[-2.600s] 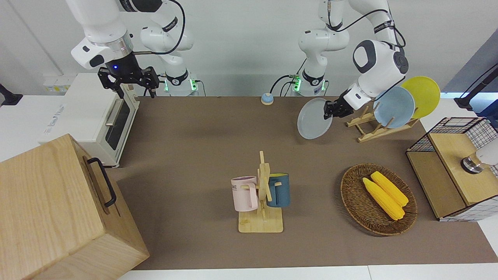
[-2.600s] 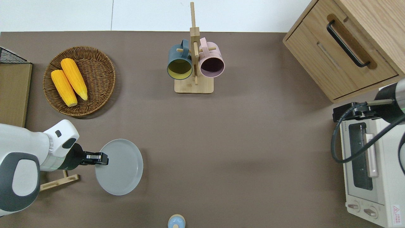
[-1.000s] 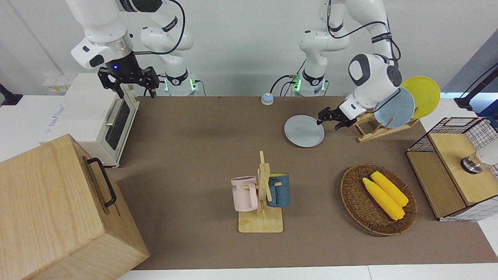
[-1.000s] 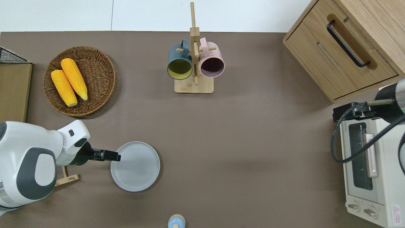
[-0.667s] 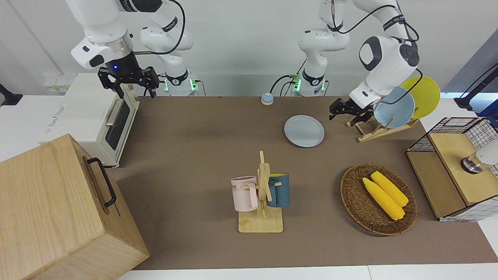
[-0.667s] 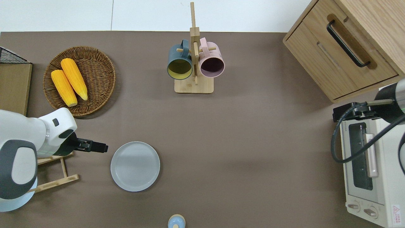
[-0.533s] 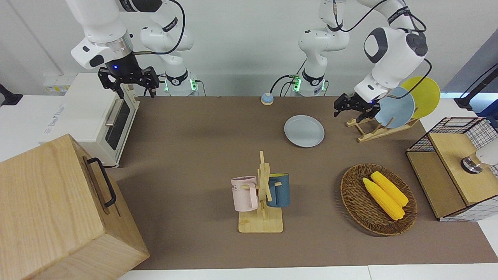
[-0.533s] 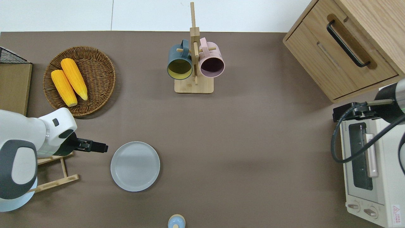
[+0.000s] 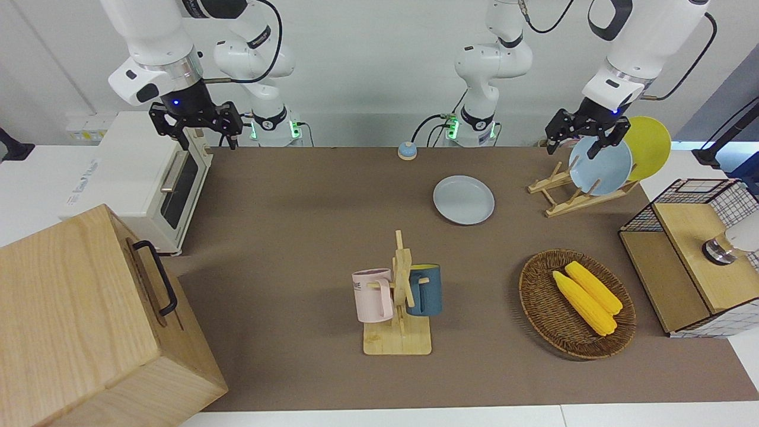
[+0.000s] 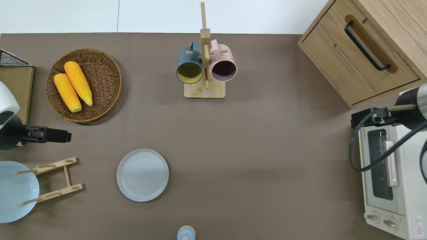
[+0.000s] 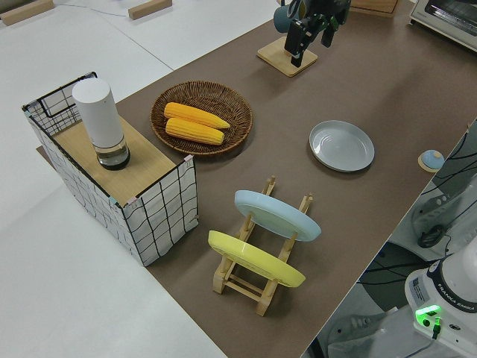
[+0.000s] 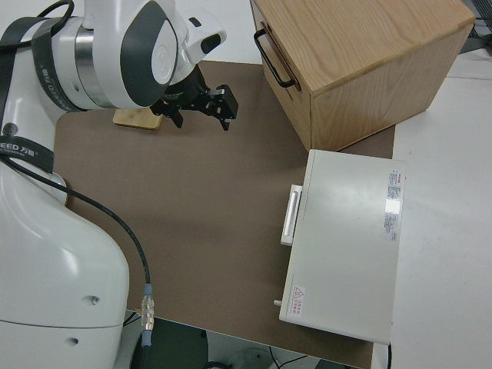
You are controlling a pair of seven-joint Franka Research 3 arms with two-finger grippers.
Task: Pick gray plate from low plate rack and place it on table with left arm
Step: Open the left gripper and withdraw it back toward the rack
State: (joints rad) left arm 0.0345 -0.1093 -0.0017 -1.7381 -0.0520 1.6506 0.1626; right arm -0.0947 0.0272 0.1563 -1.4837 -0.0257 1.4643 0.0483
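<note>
Gray, round and plain with a shallow raised rim, the pale gray plate (image 10: 142, 175) lies flat on the matte brown surface (image 10: 253, 150). In the overhead view it sits toward seven o'clock of that surface and at about three o'clock from the low light-wood plate rack (image 10: 56, 163). Plate and rack are near each other but apart, with bare brown between them. Nothing touches the plate

The rack's two rails carry a round light blue plate (image 10: 15, 190) leaning between the pegs. A round yellow plate (image 9: 649, 145) leans in the slot next to it, toward the left arm's end of the surface. The peg slots nearest the gray plate are bare

The left arm's black two-finger claw (image 10: 68, 137) is up in the air with its fingers spread apart and nothing between them. Seen from overhead, it is over bare surface between the rack and a round brown wicker basket (image 10: 110, 71), at about ten o'clock from the gray plate and well clear of it. The basket holds two yellow corn cobs (image 10: 73, 86) side by side

The right arm is parked, and its claw (image 9: 201, 137) shows its fingers apart and holds nothing
</note>
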